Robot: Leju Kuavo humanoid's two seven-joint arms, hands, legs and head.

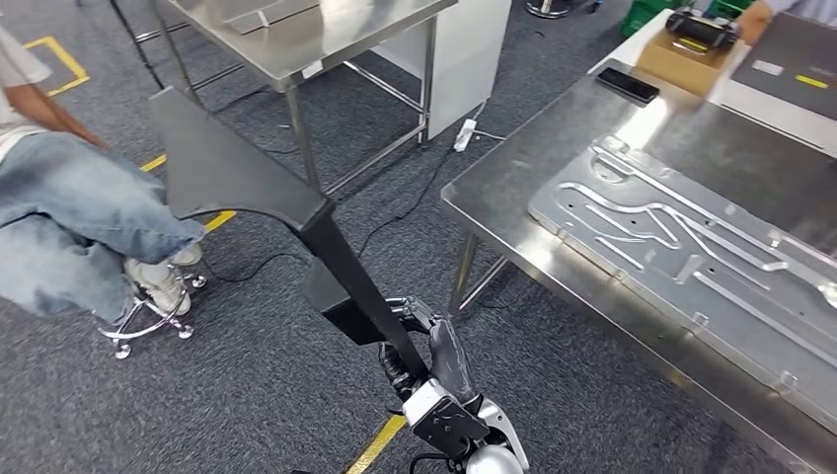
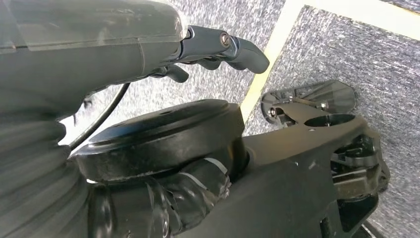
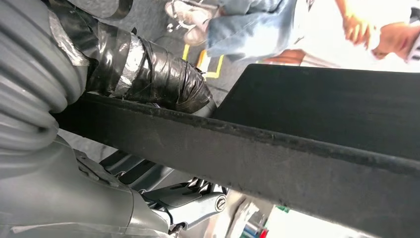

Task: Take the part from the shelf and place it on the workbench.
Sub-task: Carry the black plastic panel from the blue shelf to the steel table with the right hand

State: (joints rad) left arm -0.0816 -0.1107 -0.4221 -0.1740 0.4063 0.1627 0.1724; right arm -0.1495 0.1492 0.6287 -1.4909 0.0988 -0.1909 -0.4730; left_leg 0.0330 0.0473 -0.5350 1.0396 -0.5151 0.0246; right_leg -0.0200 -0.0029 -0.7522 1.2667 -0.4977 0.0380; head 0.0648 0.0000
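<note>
The part [image 1: 237,168] is a long black piece with a wide, flat, wing-like end and a narrow stem. My right hand [image 1: 434,360] grips the stem low in the head view, and the wide end sticks up and to the left over the carpet. In the right wrist view the part [image 3: 297,148] crosses the picture with my taped thumb above it and my bare fingers below. The steel workbench [image 1: 513,188] stands to the right, apart from the part. My left hand [image 2: 218,47] hangs over the floor with nothing in it.
A grooved metal fixture plate [image 1: 691,247] lies on the workbench, with a phone [image 1: 628,85] and a cardboard box [image 1: 681,59] farther back. A person [image 1: 79,207] sits on a stool [image 1: 148,321] at the left. A second steel table [image 1: 316,39] stands behind.
</note>
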